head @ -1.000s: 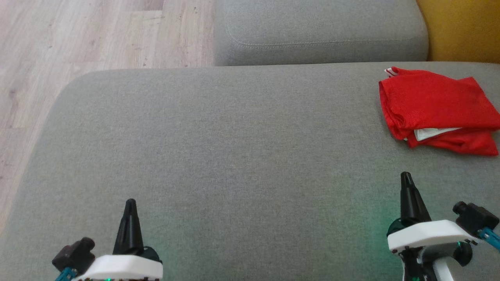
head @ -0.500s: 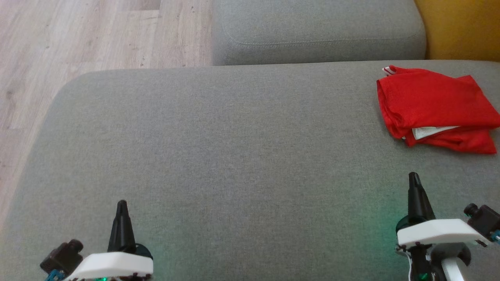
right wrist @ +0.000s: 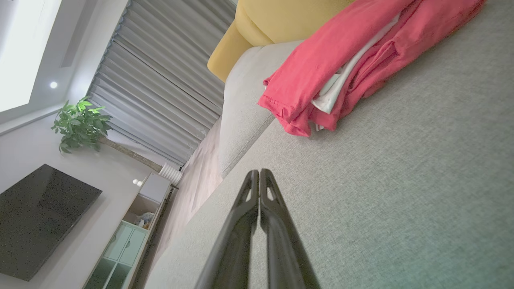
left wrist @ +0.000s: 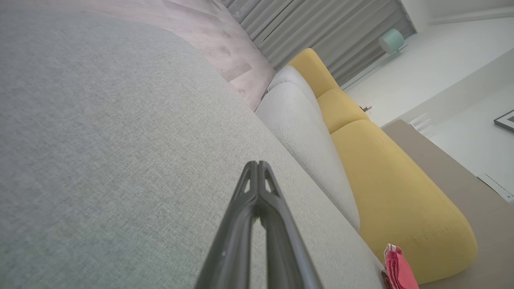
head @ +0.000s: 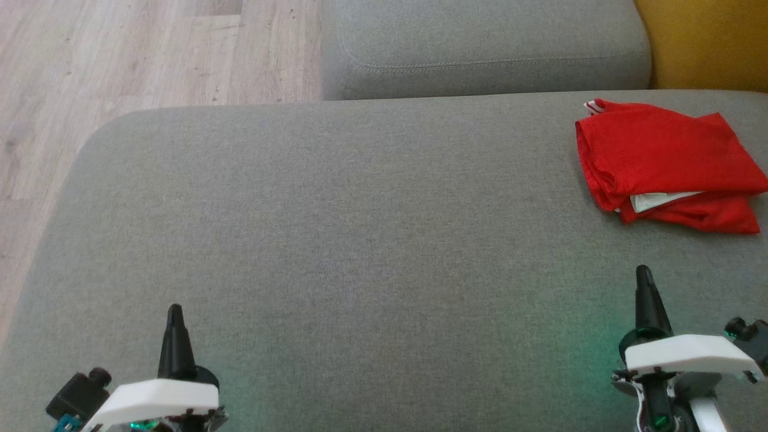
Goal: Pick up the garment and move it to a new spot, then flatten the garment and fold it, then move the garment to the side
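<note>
Folded red garment lies on grey sofa beside yellow cushion; left end effector and right end effector clenched, empty.

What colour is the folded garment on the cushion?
Red garment, with a white layer peeking out; clearest in the right wrist view.

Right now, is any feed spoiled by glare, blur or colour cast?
Head view: sharp, evenly lit, a green glow on the sofa by the right gripper. Right wrist view: tilted, garment looks pinker than in head view, top-left corner washed out white. Left wrist view: tilted too, no glare.
</note>
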Motion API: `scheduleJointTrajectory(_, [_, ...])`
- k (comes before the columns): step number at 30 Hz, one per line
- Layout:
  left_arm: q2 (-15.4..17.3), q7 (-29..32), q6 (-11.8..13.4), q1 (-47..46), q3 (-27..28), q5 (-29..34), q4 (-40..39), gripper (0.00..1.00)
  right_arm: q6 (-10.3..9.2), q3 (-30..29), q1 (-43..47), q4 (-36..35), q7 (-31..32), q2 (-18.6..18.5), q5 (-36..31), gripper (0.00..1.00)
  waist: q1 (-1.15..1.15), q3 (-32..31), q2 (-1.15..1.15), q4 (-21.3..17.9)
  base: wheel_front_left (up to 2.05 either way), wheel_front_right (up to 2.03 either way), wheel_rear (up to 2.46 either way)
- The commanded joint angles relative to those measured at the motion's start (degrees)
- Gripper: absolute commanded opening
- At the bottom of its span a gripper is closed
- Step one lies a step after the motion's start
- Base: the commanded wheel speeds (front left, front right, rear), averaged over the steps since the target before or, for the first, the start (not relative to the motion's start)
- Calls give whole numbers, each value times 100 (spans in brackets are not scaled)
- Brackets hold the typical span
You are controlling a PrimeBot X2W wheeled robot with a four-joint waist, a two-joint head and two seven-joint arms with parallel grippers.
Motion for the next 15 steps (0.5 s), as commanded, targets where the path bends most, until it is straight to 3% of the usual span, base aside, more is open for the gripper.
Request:
scheduleJointTrajectory(1, [16, 52, -37, -311, 156, -179, -185, 0, -6, 1, -325, -236, 49, -39, 202, 0, 0, 2, 0, -5, 0, 0, 0])
scheduleJointTrajectory(15, [18, 272, -47, -381, 302, -962, -198, 0, -7, -105, -350, -288, 263, -41, 1027, 0, 0, 15, 0, -41, 0, 0, 0])
